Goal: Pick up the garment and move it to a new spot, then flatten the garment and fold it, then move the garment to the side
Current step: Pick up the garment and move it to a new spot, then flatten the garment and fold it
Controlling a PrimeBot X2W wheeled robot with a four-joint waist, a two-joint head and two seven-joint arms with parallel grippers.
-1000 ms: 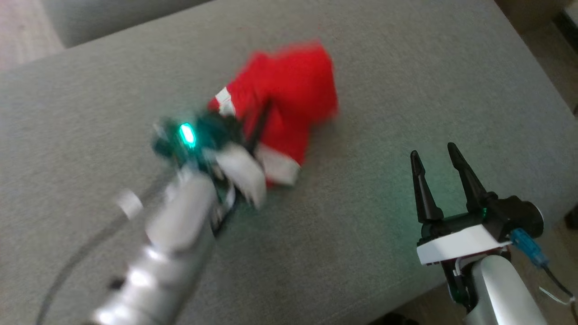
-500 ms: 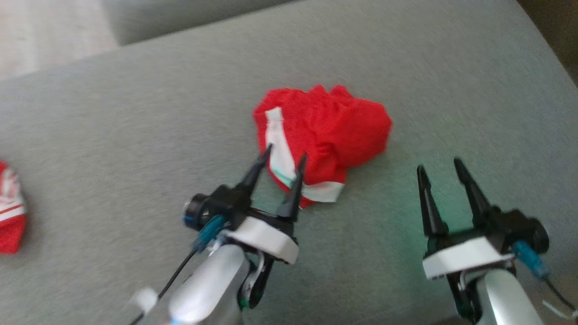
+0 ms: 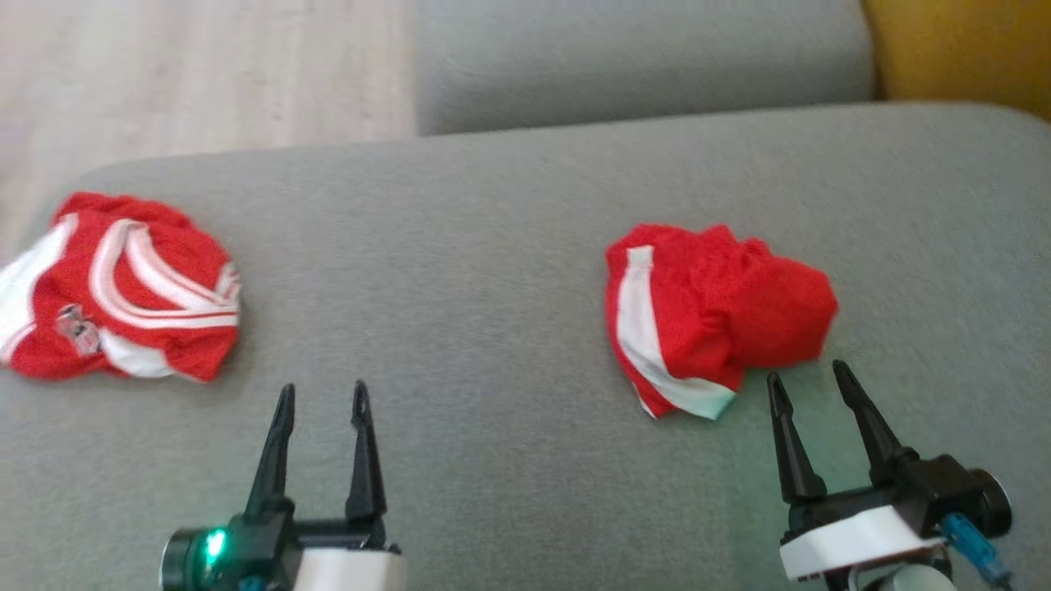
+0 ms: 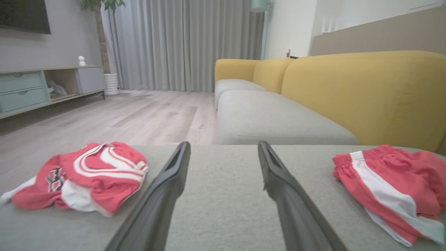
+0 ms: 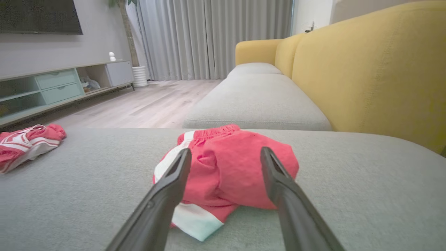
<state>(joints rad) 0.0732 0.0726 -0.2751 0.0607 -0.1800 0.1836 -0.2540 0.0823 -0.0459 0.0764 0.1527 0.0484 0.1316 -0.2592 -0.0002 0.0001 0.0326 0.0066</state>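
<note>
The crumpled red cloth shorts with a white stripe [image 3: 710, 316] lie in a heap on the right part of the soft grey sofa seat [image 3: 493, 246]. The right gripper [image 3: 806, 373] sits just on the near side of them. Its two long dark fingers are spread apart and hold nothing. The tips point at the shorts and come very close to their near edge; I cannot tell if they touch. From the right wrist, the shorts [image 5: 226, 170] show in the gap between those fingers. The left gripper [image 3: 323, 389] is also near, well to the left of the shorts. Its fingers are spread apart and empty too. A bunched red and white top [image 3: 123, 287] lies at the far left end of the seat. A yellow sofa back [image 4: 366, 94] stands on the right.
</note>
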